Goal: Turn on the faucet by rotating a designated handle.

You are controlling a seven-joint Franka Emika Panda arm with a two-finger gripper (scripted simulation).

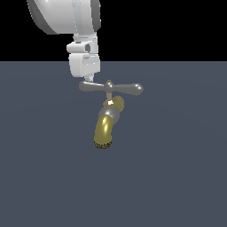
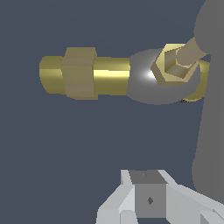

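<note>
We see one faucet on the dark floor, its one handle crosswise on top. One gripper hangs at the handle's arm on the exterior view's left; we cannot tell whether its fingers are spread. Pushing too near the knob, it may slide off.

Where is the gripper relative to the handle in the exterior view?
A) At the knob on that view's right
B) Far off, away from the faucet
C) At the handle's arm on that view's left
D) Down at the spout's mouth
C: the gripper comes down onto the arm of the handle on the exterior view's left, above the faucet.
</note>
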